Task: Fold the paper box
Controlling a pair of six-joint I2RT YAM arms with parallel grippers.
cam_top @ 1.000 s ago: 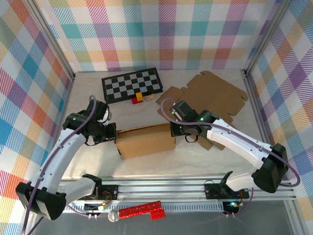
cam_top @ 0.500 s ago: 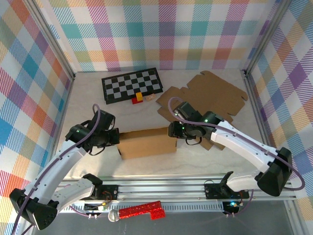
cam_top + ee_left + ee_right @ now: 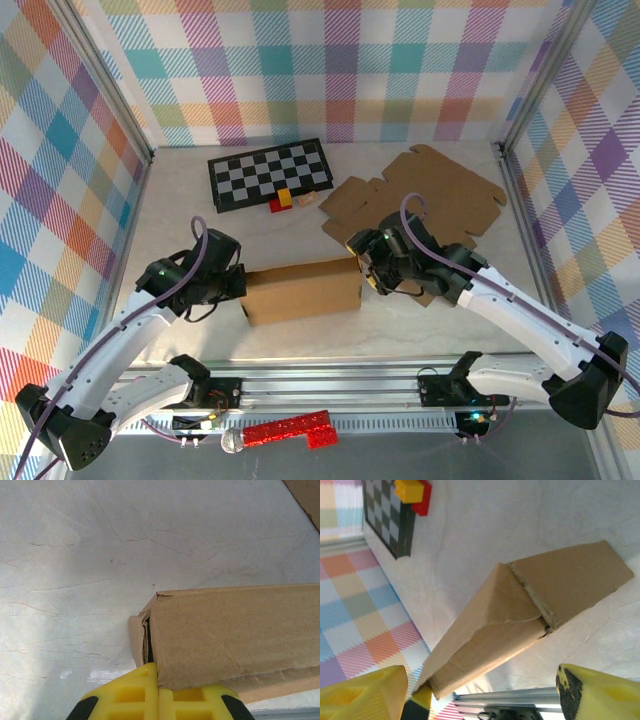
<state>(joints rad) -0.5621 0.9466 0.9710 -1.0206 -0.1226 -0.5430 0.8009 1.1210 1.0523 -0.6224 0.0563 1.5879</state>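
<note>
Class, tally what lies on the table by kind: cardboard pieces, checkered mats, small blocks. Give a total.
Cardboard pieces: 2 (folded box, flat sheet)
Checkered mat: 1
Small blocks: 3 (red block, yellow block, pale block)
Total: 6

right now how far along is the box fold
Done: the paper box stands formed mid-table. In hand: the shut left hand is at its left end, where a flap gapes slightly; the open right hand hangs by the right end, gripping nothing. Left: probably seating that flap.
</note>
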